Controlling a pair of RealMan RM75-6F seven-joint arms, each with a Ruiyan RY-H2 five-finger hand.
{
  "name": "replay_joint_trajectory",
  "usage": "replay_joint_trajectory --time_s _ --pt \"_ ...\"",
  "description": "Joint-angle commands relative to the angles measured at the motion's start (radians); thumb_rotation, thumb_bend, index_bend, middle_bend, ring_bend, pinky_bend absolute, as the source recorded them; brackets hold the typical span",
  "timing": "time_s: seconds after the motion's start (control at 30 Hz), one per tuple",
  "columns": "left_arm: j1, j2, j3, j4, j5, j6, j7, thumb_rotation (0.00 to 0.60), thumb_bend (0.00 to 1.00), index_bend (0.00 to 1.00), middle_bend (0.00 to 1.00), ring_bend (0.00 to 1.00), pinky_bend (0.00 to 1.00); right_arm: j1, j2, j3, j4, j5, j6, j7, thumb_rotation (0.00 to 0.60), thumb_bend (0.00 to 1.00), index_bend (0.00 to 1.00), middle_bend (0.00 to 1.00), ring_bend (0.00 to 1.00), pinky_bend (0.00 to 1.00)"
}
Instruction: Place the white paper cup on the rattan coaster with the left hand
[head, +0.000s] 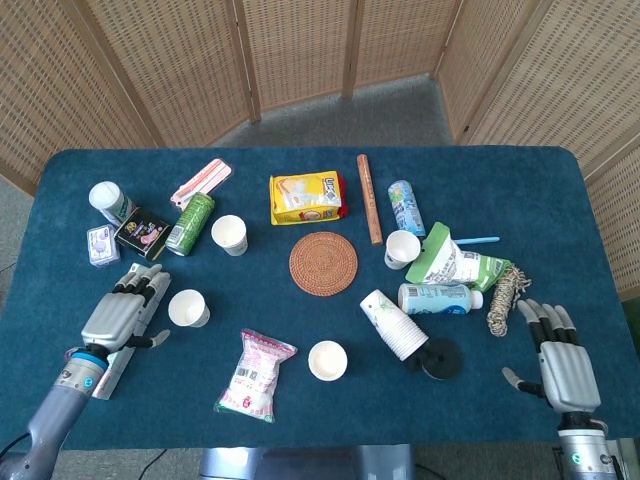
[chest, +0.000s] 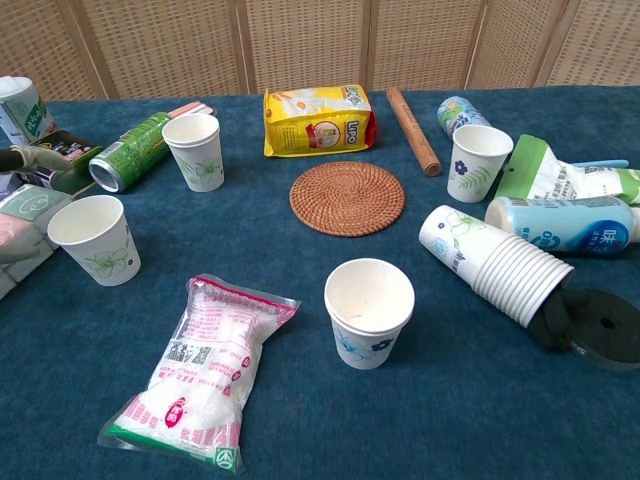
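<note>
The round rattan coaster (head: 323, 263) (chest: 347, 197) lies bare at the table's middle. Several white paper cups stand upright: one at the left (head: 189, 308) (chest: 95, 238), one by the green can (head: 229, 235) (chest: 196, 150), one near the front (head: 328, 360) (chest: 369, 312), one to the coaster's right (head: 402, 249) (chest: 474, 162). My left hand (head: 125, 310) is open, fingers straight, just left of the left cup and not touching it; only its fingertips (chest: 25, 160) show in the chest view. My right hand (head: 562, 365) is open at the near right edge, holding nothing.
A row of pastel boxes (head: 130, 300) lies under my left hand. A green can (head: 190, 223), a yellow snack bag (head: 306, 198), a wooden stick (head: 369, 198), a lying stack of cups (head: 393, 324), a black disc (head: 440, 360) and a plastic pouch (head: 255, 375) surround the coaster.
</note>
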Motion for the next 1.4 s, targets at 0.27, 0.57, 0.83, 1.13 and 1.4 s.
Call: replay_joint_trajectory --time_s 0.27,0.57,0.83,1.13,1.4 --pt "-0.044 -0.059 0.011 0.066 0.053 -0.044 -0.084 0.476 0.32 0.0 0.0 0.0 0.03 0.002 -0.004 0.0 0.0 0.008 -0.007 -0.005 0.6 0.22 0.0 0.0 0.0 0.0" --pt "-0.045 -0.089 0.031 0.115 0.115 -0.023 -0.155 0.559 0.32 0.08 0.07 0.09 0.35 -0.001 0.0 0.002 -0.003 0.007 0.002 -0.008 0.6 0.22 0.0 0.0 0.0 0.0" --pt "-0.044 -0.13 0.044 0.162 0.141 0.003 -0.161 0.6 0.35 0.2 0.21 0.26 0.5 -0.002 -0.001 -0.001 -0.003 0.009 -0.001 -0.008 0.6 0.22 0.0 0.0 0.0 0.0" --pt "-0.04 -0.147 0.041 0.186 0.156 0.037 -0.189 0.6 0.37 0.25 0.28 0.32 0.54 -0.005 0.0 -0.003 -0.004 0.005 0.003 -0.004 0.6 0.22 0.0 0.0 0.0 0.0" --pt "-0.06 -0.117 0.01 0.16 0.139 0.013 -0.259 0.6 0.37 0.25 0.28 0.32 0.55 -0.005 -0.002 -0.004 0.001 0.006 -0.001 0.003 0.6 0.22 0.0 0.0 0.0 0.0"
